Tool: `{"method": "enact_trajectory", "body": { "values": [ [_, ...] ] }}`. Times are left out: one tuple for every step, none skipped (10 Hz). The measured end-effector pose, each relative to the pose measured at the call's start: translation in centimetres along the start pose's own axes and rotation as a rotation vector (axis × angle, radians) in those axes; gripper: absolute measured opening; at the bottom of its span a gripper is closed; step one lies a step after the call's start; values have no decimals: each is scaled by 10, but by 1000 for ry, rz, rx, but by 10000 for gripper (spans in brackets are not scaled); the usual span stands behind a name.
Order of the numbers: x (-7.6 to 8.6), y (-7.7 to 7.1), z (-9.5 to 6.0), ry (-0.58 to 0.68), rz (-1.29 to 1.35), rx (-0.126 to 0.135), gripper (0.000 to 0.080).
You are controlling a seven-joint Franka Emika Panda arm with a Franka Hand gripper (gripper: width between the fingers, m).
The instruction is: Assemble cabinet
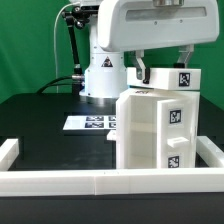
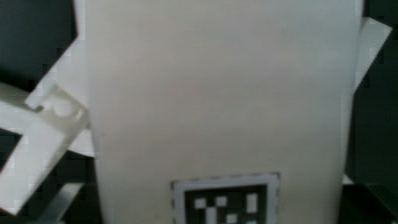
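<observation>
The white cabinet (image 1: pixel 150 135) stands upright in the middle right of the exterior view, with shelf compartments and square tags on its front. A white top panel (image 1: pixel 178 80) with a tag sits on its upper end. My gripper (image 1: pixel 165 66) is straight above, with a dark finger on each side of that panel. In the wrist view the panel (image 2: pixel 214 100) fills the picture, its tag at the near edge, and my gripper (image 2: pixel 222 208) straddles it with dark fingertips (image 2: pixel 43 206) at its sides. The jaws look closed on the panel. Part of the cabinet body (image 2: pixel 45 120) shows beside it.
The marker board (image 1: pixel 92 123) lies flat behind the cabinet on the exterior view's left. Low white frame rails run along the front (image 1: pixel 90 181), the left (image 1: pixel 8 152) and the right (image 1: pixel 211 152). The robot's base (image 1: pixel 100 75) stands at the back.
</observation>
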State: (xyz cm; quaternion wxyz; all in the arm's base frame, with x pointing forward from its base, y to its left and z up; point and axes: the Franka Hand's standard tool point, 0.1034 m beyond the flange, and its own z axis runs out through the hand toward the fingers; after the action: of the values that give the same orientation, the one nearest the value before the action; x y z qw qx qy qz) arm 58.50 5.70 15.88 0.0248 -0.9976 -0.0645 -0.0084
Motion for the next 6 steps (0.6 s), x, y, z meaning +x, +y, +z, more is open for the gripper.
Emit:
{"method": "enact_trajectory", "body": {
  "values": [
    [0,-1,0,1,90,0,559],
    [0,-1,0,1,186,0,559],
    [0,-1,0,2,236,0,559],
    [0,-1,0,2,333,0,559],
    [0,-1,0,1,458,7,559],
    [0,-1,0,0,570,11,559]
  ]
}}
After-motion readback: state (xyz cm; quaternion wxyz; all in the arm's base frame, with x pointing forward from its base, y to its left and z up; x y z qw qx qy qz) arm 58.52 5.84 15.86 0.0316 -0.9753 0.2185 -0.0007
